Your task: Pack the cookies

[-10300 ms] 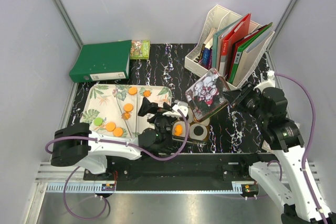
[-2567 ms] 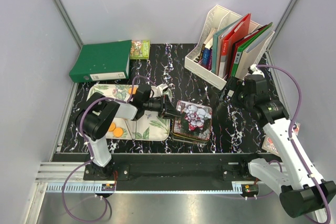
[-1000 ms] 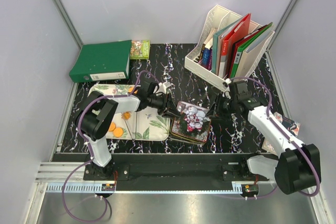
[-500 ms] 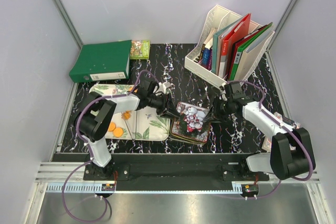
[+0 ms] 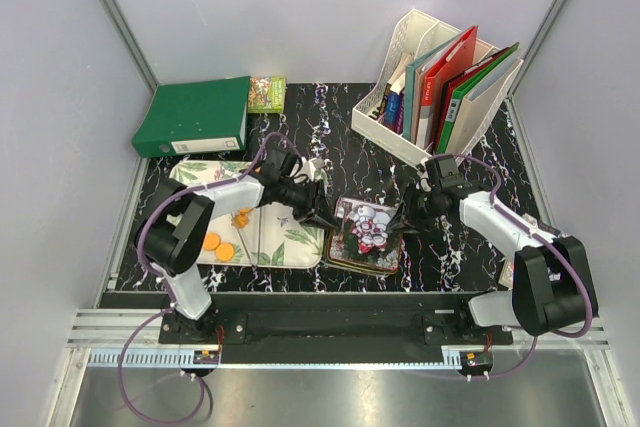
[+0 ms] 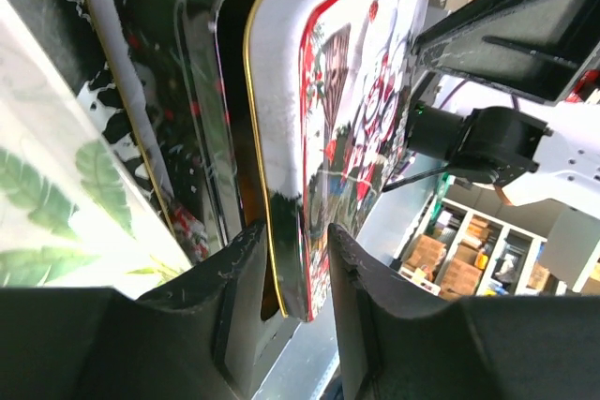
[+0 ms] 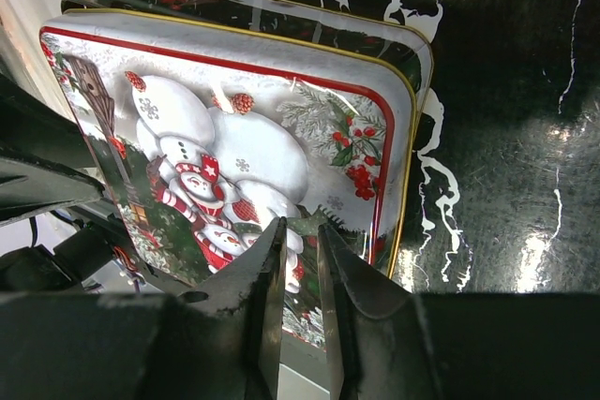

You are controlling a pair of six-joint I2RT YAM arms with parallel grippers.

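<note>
So this looks like the lid-on stage. The snowman lid (image 5: 368, 229) is hovering right over the tin (image 7: 281, 8) but isn't seated. From the right wrist cam you can see the tin's rim poking out past the lid at 12 and 3 o'clock, and the left wrist cam shows a dark gap between the two.

The left gripper (image 5: 322, 213) has the lid's 9 o'clock edge, and its fingers are clamped either side of the rim. The right gripper (image 5: 404, 219) is at 3 o'clock, fingers nearly together on top of the lid's picture, inside the rim.

Here's the catch: there are a few orange cookies (image 5: 212, 242) sitting on the leafy tray (image 5: 290, 242), out at 9 o'clock from the tin, well apart from it. Whatever's already in the tin is hidden under the lid, so I can't count those.

My read is it's mostly done, maybe? What's left is nudging the lid square and pressing it down. If those tray cookies were meant to go in too, the packing isn't really complete.
</note>
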